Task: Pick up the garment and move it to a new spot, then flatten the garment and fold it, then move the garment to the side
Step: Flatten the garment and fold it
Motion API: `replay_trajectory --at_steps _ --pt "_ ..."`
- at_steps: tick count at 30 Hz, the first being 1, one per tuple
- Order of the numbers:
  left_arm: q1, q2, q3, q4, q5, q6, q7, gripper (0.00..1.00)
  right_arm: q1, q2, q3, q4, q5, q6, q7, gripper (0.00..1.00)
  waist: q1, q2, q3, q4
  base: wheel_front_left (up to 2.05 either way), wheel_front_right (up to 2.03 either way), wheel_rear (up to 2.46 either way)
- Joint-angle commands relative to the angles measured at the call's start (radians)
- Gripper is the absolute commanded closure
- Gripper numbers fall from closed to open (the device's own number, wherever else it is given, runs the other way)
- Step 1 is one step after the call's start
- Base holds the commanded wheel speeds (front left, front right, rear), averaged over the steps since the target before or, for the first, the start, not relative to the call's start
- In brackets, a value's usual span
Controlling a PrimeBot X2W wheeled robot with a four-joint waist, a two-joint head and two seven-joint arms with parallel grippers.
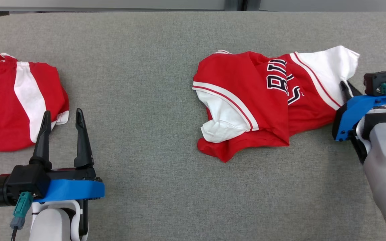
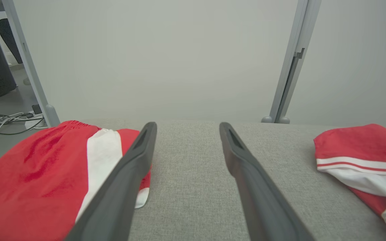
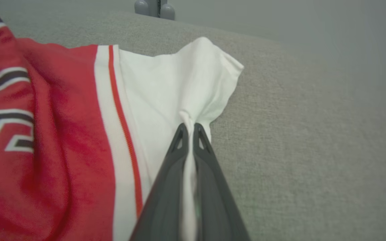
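The garment [image 1: 246, 100] is a crumpled red jersey with white sleeves and dark lettering, lying on the grey table right of centre. My right gripper [image 1: 345, 88] reaches in from the right and is shut on the jersey's white right sleeve. In the right wrist view its jaws [image 3: 189, 129] pinch a fold of that white sleeve cloth [image 3: 166, 87] between them. My left gripper [image 1: 63, 115] is open at the lower left with nothing between its fingers [image 2: 188, 129]. The left wrist view catches the jersey's edge [image 2: 357, 150] at the far right.
Red shorts with a white stripe [image 1: 8, 100] lie at the table's left edge, just beside my left gripper's fingers [image 2: 39, 180]. The grey cloth-covered table [image 1: 146, 100] stretches between the two pieces. A metal post [image 2: 293, 67] and a wall stand behind the far edge.
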Motion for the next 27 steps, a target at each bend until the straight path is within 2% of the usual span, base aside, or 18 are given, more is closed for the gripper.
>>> replay_trajectory --at_steps 1,5,8,12,16,20,27 --pt "0.009 0.000 0.006 -0.005 0.000 0.004 -0.003 0.00 0.007 -0.023 -0.005 -0.004 0.009 -0.001 -0.020 1.00 -0.0002 0.0000 -0.016 -0.006 0.00 0.00 0.00" --pt "0.026 0.000 0.016 -0.010 0.003 0.006 -0.003 0.00 0.012 -0.066 -0.027 -0.035 0.026 0.000 -0.062 1.00 -0.0002 0.0000 -0.048 -0.010 0.00 0.00 0.00" --pt "0.040 -0.001 0.024 -0.016 0.003 0.007 -0.003 0.00 0.021 -0.097 -0.047 -0.111 0.037 -0.001 -0.080 1.00 -0.0002 0.0000 -0.066 -0.016 0.00 0.00 0.00" --pt "0.057 0.000 0.035 -0.026 0.004 0.010 -0.003 0.00 0.085 -0.065 -0.069 -0.328 0.058 0.000 -0.081 1.00 -0.0002 0.0000 -0.080 -0.024 0.00 0.00 0.00" --pt "0.070 0.000 0.035 -0.037 -0.002 0.016 -0.003 0.00 0.141 -0.033 -0.049 -0.500 0.075 0.000 -0.082 1.00 -0.0002 0.0000 -0.092 -0.024 0.00 0.00 0.00" --pt "0.085 0.000 0.032 -0.043 -0.003 0.019 -0.003 0.00 0.203 0.017 0.017 -0.625 0.099 0.000 -0.081 1.00 -0.0002 0.0000 -0.112 -0.016 0.00 0.00 0.00" --pt "0.104 0.000 0.034 -0.046 -0.009 0.027 -0.003 0.00 0.258 0.080 0.240 -0.751 0.170 0.000 -0.082 1.00 -0.0002 0.0000 -0.137 0.015 0.00 0.00 0.00"
